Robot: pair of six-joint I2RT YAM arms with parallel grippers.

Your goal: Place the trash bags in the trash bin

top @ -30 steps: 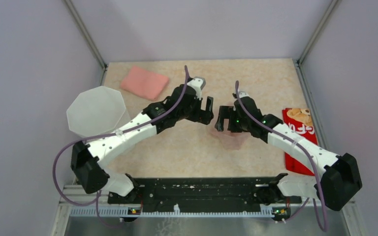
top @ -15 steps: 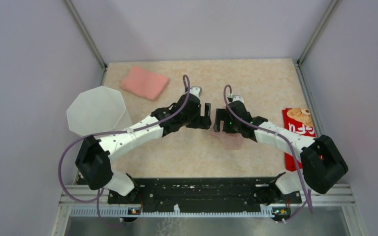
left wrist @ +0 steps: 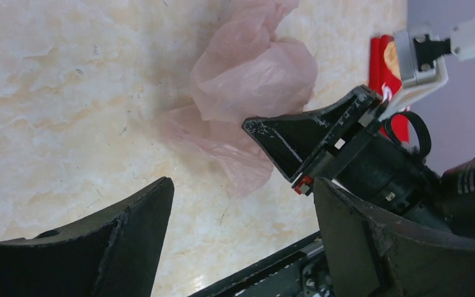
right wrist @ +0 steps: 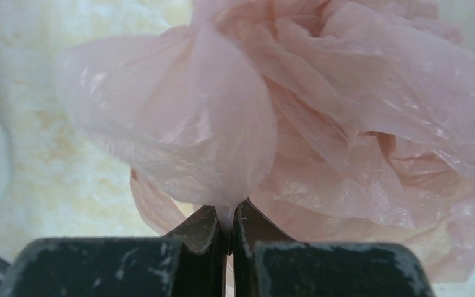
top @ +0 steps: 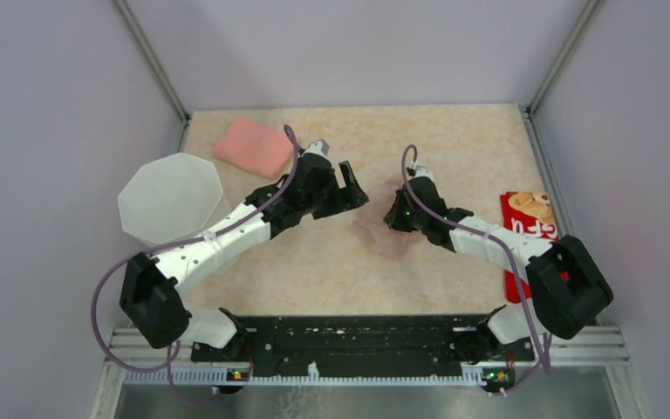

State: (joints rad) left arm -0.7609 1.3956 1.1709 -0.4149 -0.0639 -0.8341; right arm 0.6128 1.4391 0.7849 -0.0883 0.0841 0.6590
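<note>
Bag pinched in my right tool, near the middle of the tabletop (top: 454,148).

I see the right tool (right wrist: 229,213) pressed together on a fold of the trash bag (right wrist: 359,111). The thin pink film bunches up in front of the two fingers, and its lower part spreads on the tabletop. My left tool (top: 353,188) has its fingers wide apart. It stands near the bag, on the bag's left side, and points toward the right tool without touching the film. The trash bin (top: 131,188) stands at the left edge of the tabletop, well apart from the bag, with its mouth up. A folded salmon cloth (top: 256,146) lies at the back, between the bin and the left tool. A red packet (top: 532,231) lies at the right side, partly under the right arm.
</note>
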